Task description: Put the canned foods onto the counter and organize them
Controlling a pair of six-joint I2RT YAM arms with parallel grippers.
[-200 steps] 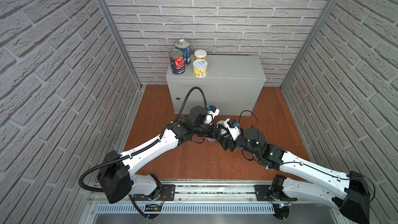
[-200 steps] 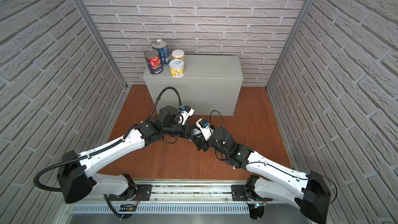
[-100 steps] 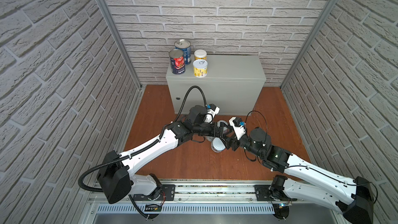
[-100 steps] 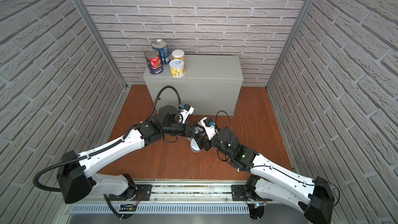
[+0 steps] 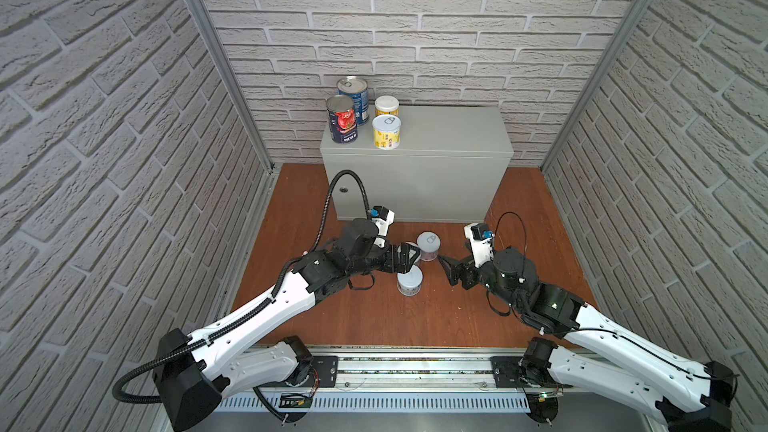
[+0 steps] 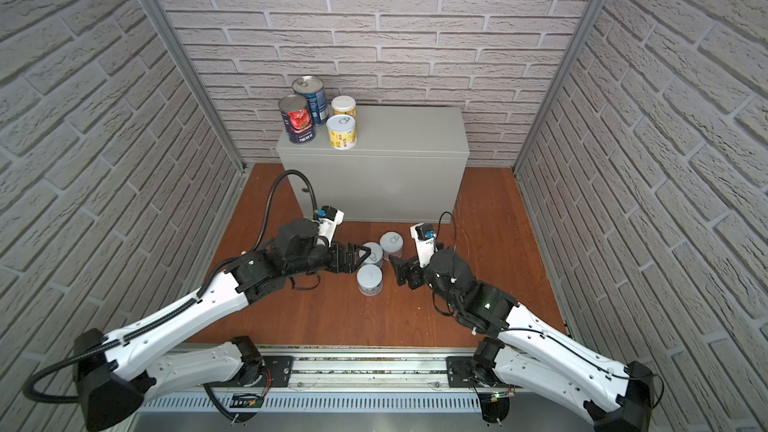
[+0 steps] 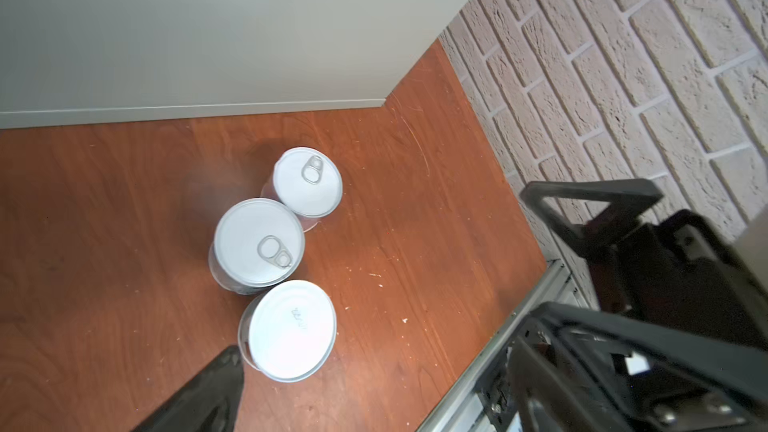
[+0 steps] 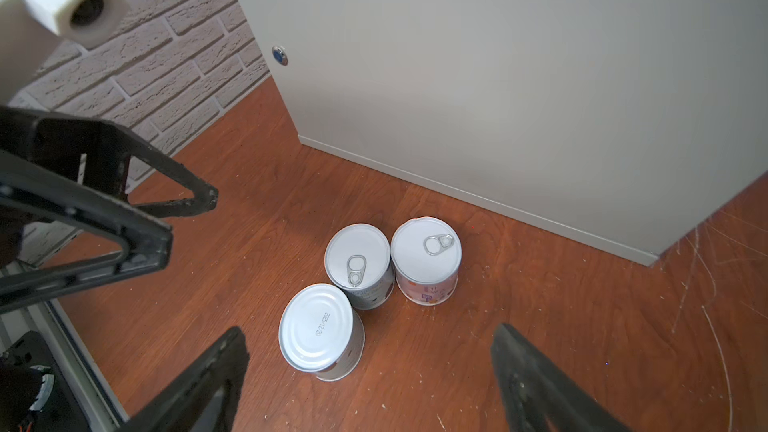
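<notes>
Your desk [image 5: 449, 130] stands at 12 o'clock on the wooden floor [image 5: 374, 317], against the back wall. Four cans stand upright in its 10 o'clock corner. The blue-label can [image 5: 353, 93] is rearmost, and the tomato can [image 5: 342, 119] is just in front of it. The back yellow can [image 5: 387, 105] stands at 3 o'clock of the blue one, with the front yellow can [image 5: 387, 131] just ahead of it, near the desk's front edge.

Three more cans sit bunched together on the floor in front of the desk. In the middle is the ring-pull pale blue can [image 8: 359, 263]. The pink can [image 5: 428, 243] is at about 1 o'clock of it, nearest the desk. The upturned can [image 5: 409, 282], with its plain stamped end facing up, is at 6 o'clock. The three are touching or very nearly so; you cannot tell which.

Your left hand [image 5: 410, 260] is at 9 o'clock of this bunch. Its fingers are spread wide and it has hold of nothing. In both top views it overlaps the middle can, but the right wrist view shows its fingers [image 8: 166, 201] clear of the cans.

Your right hand [image 5: 448, 270] is at 3 o'clock of the bunch. Its fingers [image 8: 216, 367] are also well apart and empty. In the right wrist view the upturned can lies just beyond the fingertips, not between them.
</notes>
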